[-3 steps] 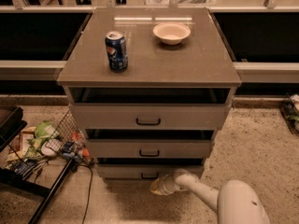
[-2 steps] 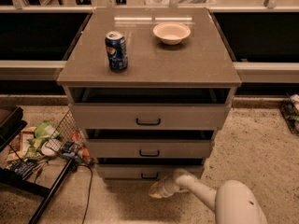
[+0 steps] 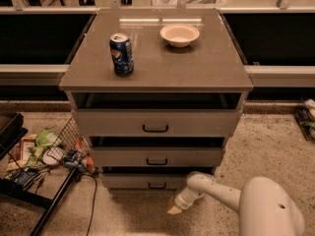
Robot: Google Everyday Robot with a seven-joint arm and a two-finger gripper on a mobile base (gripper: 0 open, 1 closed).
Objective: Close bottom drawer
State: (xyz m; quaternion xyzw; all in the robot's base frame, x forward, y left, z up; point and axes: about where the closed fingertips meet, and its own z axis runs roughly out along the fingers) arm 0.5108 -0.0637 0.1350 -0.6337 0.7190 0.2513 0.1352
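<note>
Gripper (image 3: 173,209) has shifted slightly higher since the earlier frames and now sits below the drawer front.

The grey-beige cabinet (image 3: 156,75) has three drawers, each with a dark gap above its front. The white arm (image 3: 222,193) reaches in from lower right. The bottom drawer (image 3: 129,182) is lowest, just above the floor. The gripper hangs just below its right end; whether it is wide or narrow cannot be determined. A blue can (image 3: 121,54) and a bowl (image 3: 179,35) stand on top.
</note>
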